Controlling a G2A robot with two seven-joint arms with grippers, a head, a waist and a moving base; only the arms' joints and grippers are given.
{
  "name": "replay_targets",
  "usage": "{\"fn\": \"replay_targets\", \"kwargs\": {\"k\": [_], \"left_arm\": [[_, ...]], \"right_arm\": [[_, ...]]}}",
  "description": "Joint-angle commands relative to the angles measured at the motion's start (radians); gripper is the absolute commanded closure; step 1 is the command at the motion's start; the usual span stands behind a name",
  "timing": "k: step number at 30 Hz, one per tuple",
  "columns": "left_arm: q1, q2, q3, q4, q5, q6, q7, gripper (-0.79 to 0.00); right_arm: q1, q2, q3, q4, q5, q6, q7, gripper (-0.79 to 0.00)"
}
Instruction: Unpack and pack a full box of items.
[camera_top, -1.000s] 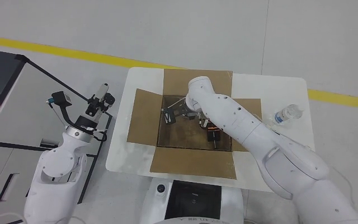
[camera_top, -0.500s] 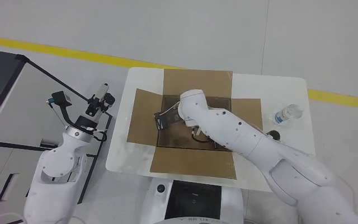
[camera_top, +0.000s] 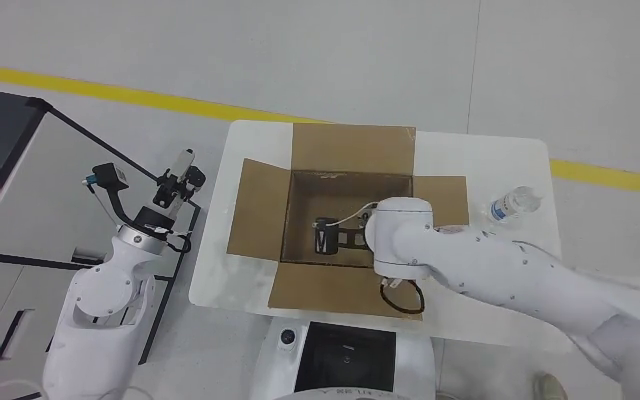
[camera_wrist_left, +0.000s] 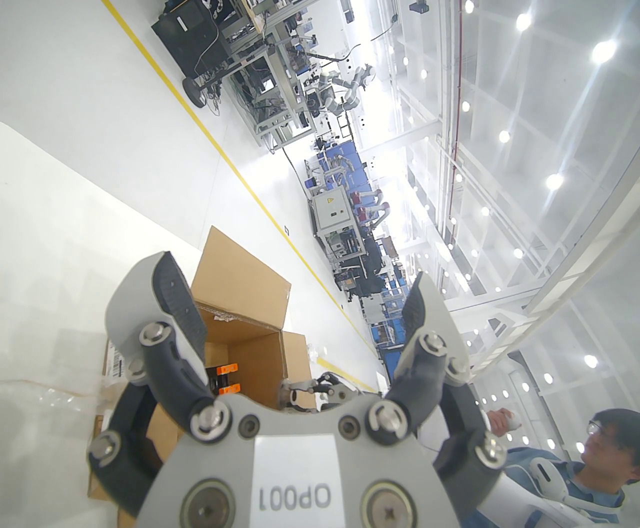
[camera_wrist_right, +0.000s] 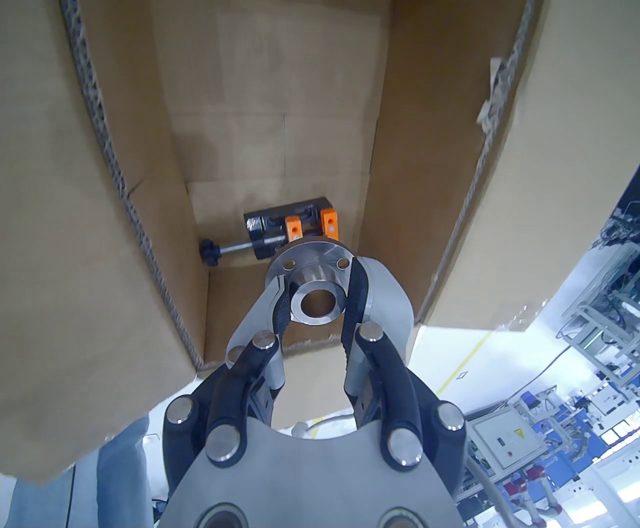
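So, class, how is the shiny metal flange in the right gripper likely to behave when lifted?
The metal flange looks solid and polished, so probably rigid and heavy for its size. Its smooth hub could slip, though ribbed pads on the right gripper clamp both sides. Being round, it might roll if set on edge.

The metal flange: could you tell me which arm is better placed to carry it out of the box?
Right. The right gripper is shut on the metal flange at the mouth of the box, so it probably only has to lift. The left gripper is open and off beside the table.
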Motion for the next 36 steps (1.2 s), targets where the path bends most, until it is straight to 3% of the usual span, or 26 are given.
{"fn": "replay_targets", "kwargs": {"k": [1,3,4,16,19,23,30,36], "left_arm": [[0.000,0.000,0.000,0.000,0.000,0.000,0.000,-0.785],[0.000,0.000,0.000,0.000,0.000,0.000,0.000,-0.785],[0.000,0.000,0.000,0.000,0.000,0.000,0.000,-0.785],[0.000,0.000,0.000,0.000,0.000,0.000,0.000,-0.785],[0.000,0.000,0.000,0.000,0.000,0.000,0.000,-0.785],[0.000,0.000,0.000,0.000,0.000,0.000,0.000,-0.785],[0.000,0.000,0.000,0.000,0.000,0.000,0.000,-0.785],[0.000,0.000,0.000,0.000,0.000,0.000,0.000,-0.785]], "right_arm": [[0.001,0.052,0.009,-0.045,0.012,0.004,0.005,0.000],[-0.014,0.106,0.036,-0.084,0.029,0.000,0.000,0.000],[-0.018,0.113,0.041,-0.087,0.032,-0.005,-0.004,0.000],[-0.023,0.115,0.047,-0.087,0.020,-0.002,-0.020,0.000],[-0.046,0.135,0.083,-0.124,-0.010,0.012,0.000,0.000],[-0.114,0.201,0.166,-0.211,-0.050,0.059,0.005,0.000],[-0.305,0.364,0.377,-0.390,-0.103,0.131,0.005,0.000],[-0.483,0.461,0.554,-0.405,-0.067,0.132,0.005,0.000]]}}
